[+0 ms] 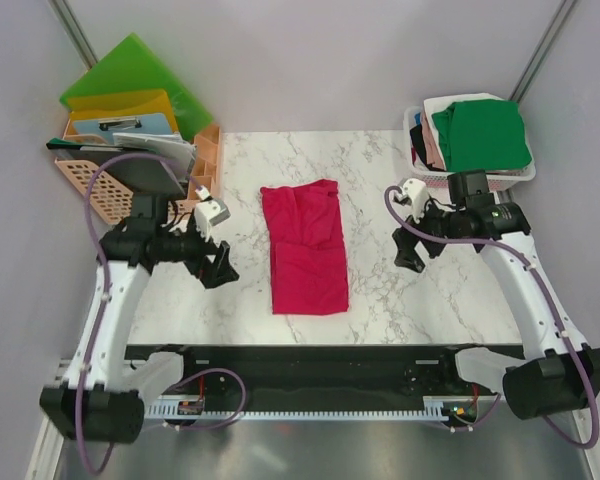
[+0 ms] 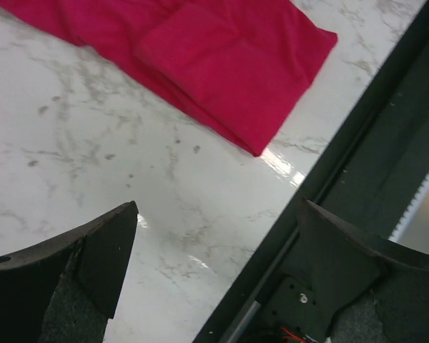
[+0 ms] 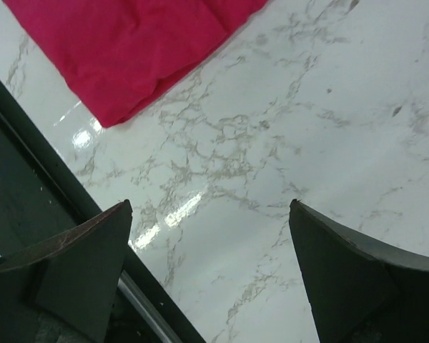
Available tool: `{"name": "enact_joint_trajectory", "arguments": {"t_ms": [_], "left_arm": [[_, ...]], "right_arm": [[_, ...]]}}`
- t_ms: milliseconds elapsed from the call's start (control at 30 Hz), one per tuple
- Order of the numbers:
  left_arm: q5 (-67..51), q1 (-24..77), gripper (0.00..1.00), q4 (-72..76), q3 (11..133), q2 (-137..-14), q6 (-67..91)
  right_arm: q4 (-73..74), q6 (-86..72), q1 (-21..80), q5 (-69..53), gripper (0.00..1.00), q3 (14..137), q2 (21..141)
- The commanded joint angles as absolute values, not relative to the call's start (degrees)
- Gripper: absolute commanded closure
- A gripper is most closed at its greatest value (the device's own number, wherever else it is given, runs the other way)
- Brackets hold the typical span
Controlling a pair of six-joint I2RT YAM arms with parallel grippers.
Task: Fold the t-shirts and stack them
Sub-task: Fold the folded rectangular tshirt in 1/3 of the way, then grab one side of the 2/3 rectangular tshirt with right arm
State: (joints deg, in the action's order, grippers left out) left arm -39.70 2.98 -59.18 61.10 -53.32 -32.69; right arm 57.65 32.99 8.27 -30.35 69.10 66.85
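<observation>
A crimson-pink t-shirt (image 1: 305, 248) lies folded into a long strip in the middle of the marble table; its near end shows in the left wrist view (image 2: 222, 64) and in the right wrist view (image 3: 129, 50). My left gripper (image 1: 220, 268) hovers left of the shirt, open and empty (image 2: 218, 211). On the other side of the shirt, my right gripper (image 1: 412, 250) is open with nothing between its fingers (image 3: 211, 207). More t-shirts are piled in a white basket (image 1: 525, 172) at the back right, a green one (image 1: 480, 135) on top of white, beige-pink and black ones.
Green and yellow plastic folders (image 1: 130, 85) and an orange rack of office items (image 1: 100, 190) crowd the back left corner. The table's black front rail (image 1: 310, 365) runs along the near edge and shows in both wrist views (image 2: 343, 171) (image 3: 28, 171).
</observation>
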Motion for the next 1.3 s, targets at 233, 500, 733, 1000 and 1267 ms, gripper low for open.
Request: {"name": "enact_joint_trajectory", "arguments": {"t_ms": [233,500,733,1000,1267], "left_arm": [[-39.12,2.81,0.00,-42.90,56.07,-64.59,-26.11],[-21.73,2.20,0.00,-26.65,50.03,-64.53,-15.74],[-2.30,1.93,0.00,-16.17,44.56,-50.46,-17.66],[-0.62,0.70,0.00,-18.02,43.51,-48.34,-20.83],[-0.97,0.09,0.00,-17.14,43.42,-48.78,-20.83]], "right_arm": [[40.46,31.56,38.35,-3.63,0.02,55.29,60.12],[32.80,28.48,51.40,1.47,0.02,57.57,71.80],[21.19,27.96,63.62,13.27,0.02,56.16,81.89],[23.47,25.40,70.22,8.62,0.02,61.17,91.30],[21.71,24.26,71.63,6.07,0.02,58.54,94.39]]}}
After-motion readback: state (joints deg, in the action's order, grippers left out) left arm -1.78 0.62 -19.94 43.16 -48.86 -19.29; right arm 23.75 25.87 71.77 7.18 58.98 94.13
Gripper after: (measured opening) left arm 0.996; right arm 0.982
